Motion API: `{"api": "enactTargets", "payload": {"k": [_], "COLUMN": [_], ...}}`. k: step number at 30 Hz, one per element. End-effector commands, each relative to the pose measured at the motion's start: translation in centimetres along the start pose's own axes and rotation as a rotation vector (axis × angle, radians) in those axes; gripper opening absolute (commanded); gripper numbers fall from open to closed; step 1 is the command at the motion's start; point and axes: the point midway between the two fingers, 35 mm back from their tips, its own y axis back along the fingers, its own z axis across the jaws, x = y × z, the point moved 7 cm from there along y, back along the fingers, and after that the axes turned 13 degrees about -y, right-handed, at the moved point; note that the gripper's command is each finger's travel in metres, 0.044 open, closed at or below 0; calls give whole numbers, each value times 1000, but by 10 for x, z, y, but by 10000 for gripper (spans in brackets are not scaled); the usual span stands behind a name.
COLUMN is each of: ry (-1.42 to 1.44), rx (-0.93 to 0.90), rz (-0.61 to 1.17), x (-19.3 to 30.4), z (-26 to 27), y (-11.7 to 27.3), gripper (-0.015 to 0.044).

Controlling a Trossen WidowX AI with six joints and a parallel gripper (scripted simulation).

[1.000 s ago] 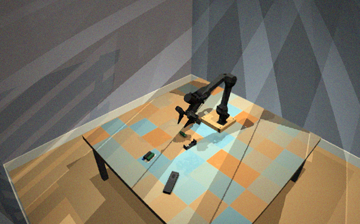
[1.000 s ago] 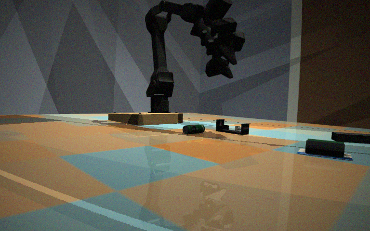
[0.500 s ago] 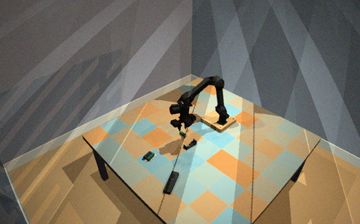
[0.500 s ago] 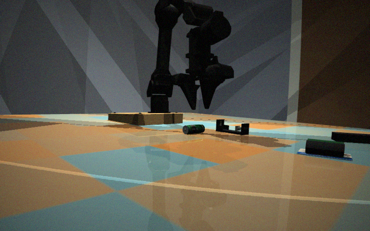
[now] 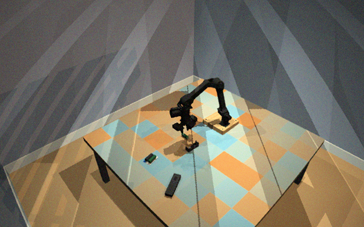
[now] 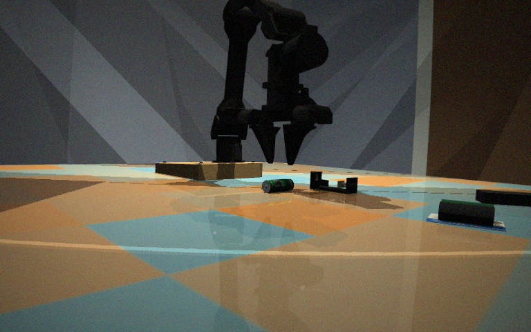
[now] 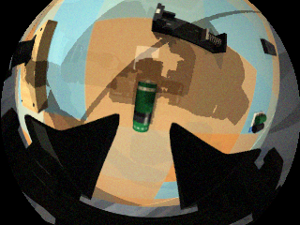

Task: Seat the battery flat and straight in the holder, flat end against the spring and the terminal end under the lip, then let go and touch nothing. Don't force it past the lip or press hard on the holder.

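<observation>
The green battery (image 5: pixel 185 136) (image 6: pixel 278 185) (image 7: pixel 144 107) lies on its side on the table, apart from the holder. The black holder (image 5: pixel 191 146) (image 6: pixel 332 189) (image 7: pixel 187 33) stands upright and empty beside it, with raised ends. Its coil spring (image 7: pixel 215 38) shows at the right end in the wrist view. My gripper (image 6: pixel 280 163) (image 7: pixel 144 123) points down above the battery, partly open and empty. In the wrist view the battery shows between and just beyond the fingertips. The exterior view shows a gap between the tips and the battery.
A green and black object on a blue and white base (image 5: pixel 150 158) (image 6: pixel 465 213) (image 7: pixel 259 122) lies farther out on the table. A dark remote-like bar (image 5: pixel 172 185) (image 6: pixel 505 196) (image 7: pixel 268 47) lies beyond the holder. The arm's wooden base (image 5: pixel 214 125) (image 6: pixel 231 171) (image 7: pixel 41 70) is behind.
</observation>
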Motion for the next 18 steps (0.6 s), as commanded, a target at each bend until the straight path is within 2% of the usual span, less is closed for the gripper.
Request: {"api": "enactTargets", "payload": {"k": [1, 18], "ry": [7, 7], "rx": [-13, -13], "rz": [0, 0], "x": [0, 0], "z": [1, 1], "y": [-10, -38], "gripper": [236, 236]}}
